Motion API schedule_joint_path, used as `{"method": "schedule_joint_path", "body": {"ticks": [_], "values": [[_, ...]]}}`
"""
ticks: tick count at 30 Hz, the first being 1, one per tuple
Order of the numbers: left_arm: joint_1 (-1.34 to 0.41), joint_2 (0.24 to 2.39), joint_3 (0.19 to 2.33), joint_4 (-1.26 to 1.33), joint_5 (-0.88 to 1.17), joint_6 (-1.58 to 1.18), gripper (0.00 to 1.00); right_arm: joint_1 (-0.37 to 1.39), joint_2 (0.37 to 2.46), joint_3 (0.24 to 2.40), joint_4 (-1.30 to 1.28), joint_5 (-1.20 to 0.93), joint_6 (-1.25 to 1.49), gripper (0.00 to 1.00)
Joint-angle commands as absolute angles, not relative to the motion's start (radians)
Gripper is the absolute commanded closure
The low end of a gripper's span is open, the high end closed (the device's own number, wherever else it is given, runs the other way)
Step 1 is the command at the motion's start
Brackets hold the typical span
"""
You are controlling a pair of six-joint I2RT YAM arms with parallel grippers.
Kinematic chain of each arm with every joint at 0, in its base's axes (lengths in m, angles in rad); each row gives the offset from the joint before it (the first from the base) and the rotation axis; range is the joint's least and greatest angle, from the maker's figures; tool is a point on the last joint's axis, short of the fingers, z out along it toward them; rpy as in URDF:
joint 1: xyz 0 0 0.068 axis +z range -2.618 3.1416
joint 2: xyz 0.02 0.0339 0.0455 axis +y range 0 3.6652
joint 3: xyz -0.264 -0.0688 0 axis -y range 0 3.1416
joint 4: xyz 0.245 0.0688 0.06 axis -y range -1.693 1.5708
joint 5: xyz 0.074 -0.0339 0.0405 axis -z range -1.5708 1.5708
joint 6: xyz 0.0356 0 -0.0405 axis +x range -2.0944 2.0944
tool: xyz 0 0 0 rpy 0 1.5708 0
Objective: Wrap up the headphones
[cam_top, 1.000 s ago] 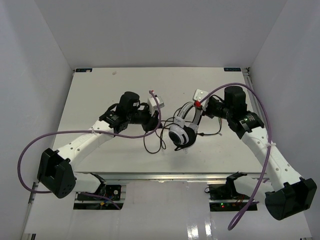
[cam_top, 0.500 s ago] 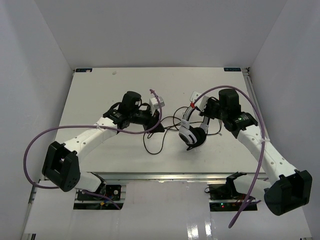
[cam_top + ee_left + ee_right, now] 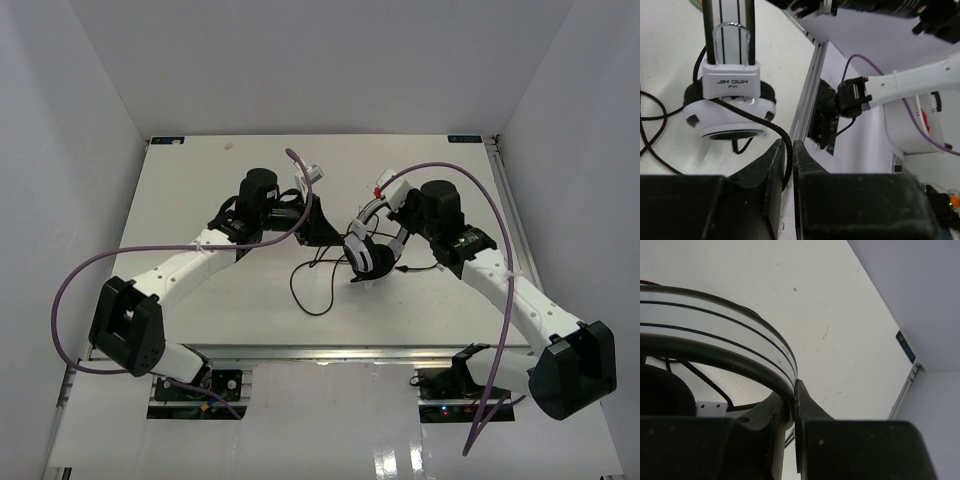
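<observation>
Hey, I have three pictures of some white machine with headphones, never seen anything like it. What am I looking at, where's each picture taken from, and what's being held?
These are two white robot arms bolted at the near edge of a white table, each ending in a two-finger gripper. The wide picture comes from a fixed camera above and behind them: left arm on the left, right arm on the right. The other two come from cameras on the wrists, looking along each arm's own fingers. Between the arms is a pair of white-and-black over-ear headphones. The right gripper is shut on their curved headband. The left gripper pinches their thin black cable, whose slack lies looped on the table.
</observation>
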State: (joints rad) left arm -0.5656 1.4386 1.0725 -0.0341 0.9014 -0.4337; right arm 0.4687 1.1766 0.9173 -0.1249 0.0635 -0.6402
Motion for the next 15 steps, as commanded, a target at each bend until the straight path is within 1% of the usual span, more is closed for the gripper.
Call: {"method": "schedule_joint_path", "body": {"ticks": [1,4,7,9,12,15], "values": [[-0.563,1.452,1.102,0.153,0.861,-0.744,0.76,0.507,1.206,0.97,-0.029,0.183,-0.375,0.92],[-0.567,1.468,1.094,0.22,0.809,-0.894,0.76,0.53,1.252,1.02,-0.051,0.213,-0.203,0.92],[-0.572,1.479,1.076,0.259,0.742,-0.999,0.75,0.54,1.306,1.098,-0.095,0.256,-0.107,0.92],[-0.579,1.485,1.061,0.273,0.698,-1.057,0.75,0.539,1.345,1.157,-0.137,0.273,0.015,0.92],[-0.588,1.494,1.073,0.239,0.658,-1.074,0.73,0.54,1.398,1.234,-0.187,0.286,0.117,0.92],[-0.589,1.501,1.133,0.109,0.606,-0.94,0.73,0.537,1.408,1.275,-0.201,0.303,0.156,0.92]]}}
